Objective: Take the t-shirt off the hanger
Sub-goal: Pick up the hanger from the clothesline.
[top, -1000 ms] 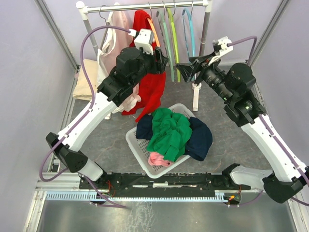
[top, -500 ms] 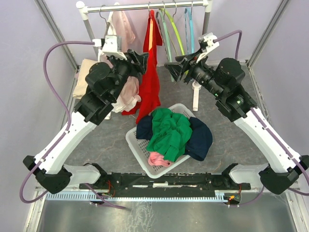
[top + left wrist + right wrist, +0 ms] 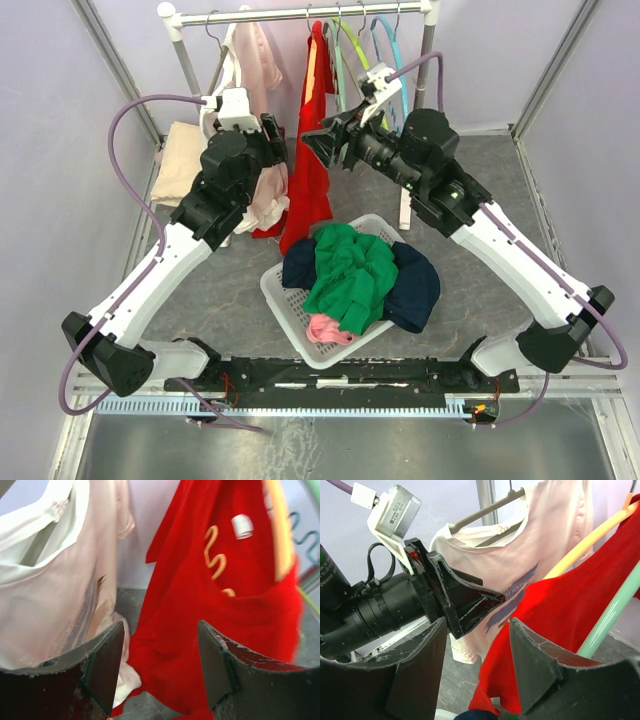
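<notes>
My left gripper (image 3: pixel 278 133) and right gripper (image 3: pixel 314 145), both spread and empty, have swung in to flank the red t-shirt (image 3: pixel 308 190). It still hangs on its orange hanger (image 3: pixel 590 539) from the far rail (image 3: pixel 290 14), so gripping it comes next.

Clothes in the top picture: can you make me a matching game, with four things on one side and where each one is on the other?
Things:
1. red t-shirt
2. pale pink shirt
3. green garment
4. empty hangers

Places:
A. heaped in the white basket
B. right end of the rail
C. left end of the rail
D. middle of the rail, on an orange hanger

Pairs: 1-D, 2-C, 3-A, 4-B
</notes>
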You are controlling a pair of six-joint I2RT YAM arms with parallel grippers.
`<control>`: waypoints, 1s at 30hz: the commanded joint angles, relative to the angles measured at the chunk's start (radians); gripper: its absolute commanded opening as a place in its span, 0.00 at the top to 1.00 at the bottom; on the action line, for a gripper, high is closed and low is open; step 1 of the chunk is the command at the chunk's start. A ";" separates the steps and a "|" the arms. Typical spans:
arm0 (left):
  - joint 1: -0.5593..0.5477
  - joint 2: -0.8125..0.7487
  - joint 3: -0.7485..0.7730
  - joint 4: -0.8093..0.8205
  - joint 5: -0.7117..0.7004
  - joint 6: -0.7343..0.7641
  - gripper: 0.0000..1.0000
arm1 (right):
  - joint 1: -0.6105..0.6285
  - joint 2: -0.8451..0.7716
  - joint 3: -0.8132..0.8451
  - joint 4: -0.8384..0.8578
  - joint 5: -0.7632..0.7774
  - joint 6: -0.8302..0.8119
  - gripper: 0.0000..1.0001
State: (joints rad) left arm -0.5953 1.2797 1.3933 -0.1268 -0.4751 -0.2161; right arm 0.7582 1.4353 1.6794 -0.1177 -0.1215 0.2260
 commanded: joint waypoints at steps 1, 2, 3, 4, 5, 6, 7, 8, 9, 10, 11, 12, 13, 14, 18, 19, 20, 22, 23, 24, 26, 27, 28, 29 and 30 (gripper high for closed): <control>0.042 -0.022 -0.031 0.050 -0.013 -0.023 0.33 | 0.026 0.036 0.073 0.021 0.048 -0.035 0.40; 0.045 -0.019 -0.031 0.046 0.002 -0.022 0.33 | 0.030 0.048 0.081 0.015 0.065 -0.038 0.40; 0.047 -0.017 -0.034 0.046 0.013 -0.022 0.33 | 0.035 0.058 0.093 0.004 0.088 -0.038 0.40; 0.049 -0.014 -0.040 0.051 0.029 -0.019 0.33 | 0.038 0.067 0.102 0.000 0.112 -0.036 0.40; 0.048 -0.014 -0.045 0.057 0.040 -0.019 0.33 | 0.041 0.076 0.113 -0.007 0.134 -0.033 0.40; 0.049 -0.013 -0.048 0.059 0.051 -0.020 0.33 | 0.043 0.085 0.124 -0.013 0.152 -0.032 0.40; 0.049 -0.013 -0.050 0.060 0.060 -0.020 0.33 | 0.045 0.093 0.136 -0.025 0.171 -0.029 0.40; 0.048 -0.012 -0.051 0.059 0.069 -0.020 0.33 | 0.046 0.100 0.147 -0.035 0.188 -0.027 0.40; 0.048 -0.011 -0.051 0.057 0.078 -0.020 0.33 | 0.047 0.108 0.164 -0.045 0.203 -0.025 0.40; 0.049 -0.010 -0.051 0.056 0.089 -0.019 0.33 | 0.048 0.118 0.174 -0.056 0.221 -0.023 0.40; 0.049 -0.008 -0.050 0.055 0.101 -0.019 0.33 | 0.049 0.123 0.185 -0.064 0.237 -0.020 0.40; 0.050 -0.007 -0.050 0.053 0.111 -0.021 0.33 | 0.050 0.127 0.190 -0.070 0.252 -0.018 0.40; 0.050 -0.005 -0.051 0.053 0.124 -0.023 0.33 | 0.051 0.130 0.191 -0.071 0.265 -0.016 0.40; 0.050 -0.004 -0.053 0.054 0.135 -0.026 0.33 | 0.052 0.132 0.192 -0.071 0.278 -0.014 0.40; 0.050 0.002 -0.064 0.058 0.172 -0.033 0.33 | 0.053 0.147 0.212 -0.080 0.318 -0.017 0.40; 0.050 0.003 -0.067 0.061 0.176 -0.035 0.33 | 0.053 0.154 0.221 -0.085 0.325 -0.021 0.40; 0.050 0.004 -0.070 0.063 0.180 -0.037 0.33 | 0.054 0.163 0.232 -0.089 0.331 -0.023 0.41; 0.050 0.006 -0.078 0.071 0.189 -0.038 0.33 | 0.055 0.182 0.256 -0.100 0.335 -0.028 0.41; 0.051 0.009 -0.079 0.074 0.193 -0.040 0.33 | 0.055 0.193 0.269 -0.105 0.335 -0.029 0.41; 0.050 0.011 -0.080 0.073 0.196 -0.041 0.33 | 0.055 0.205 0.280 -0.109 0.337 -0.031 0.41; 0.049 0.017 -0.081 0.075 0.202 -0.043 0.33 | 0.055 0.227 0.303 -0.117 0.343 -0.031 0.42; 0.050 0.019 -0.080 0.075 0.207 -0.043 0.33 | 0.055 0.239 0.315 -0.119 0.346 -0.030 0.43; 0.049 0.021 -0.082 0.076 0.210 -0.044 0.33 | 0.055 0.248 0.327 -0.125 0.353 -0.029 0.43; 0.050 0.022 -0.083 0.077 0.212 -0.045 0.33 | 0.055 0.262 0.341 -0.127 0.357 -0.027 0.44; 0.050 0.025 -0.084 0.078 0.213 -0.046 0.33 | 0.055 0.272 0.350 -0.130 0.363 -0.025 0.44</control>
State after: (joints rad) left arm -0.5472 1.2999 1.3109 -0.1040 -0.2874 -0.2226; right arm 0.8055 1.6745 1.9564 -0.2497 0.2047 0.2081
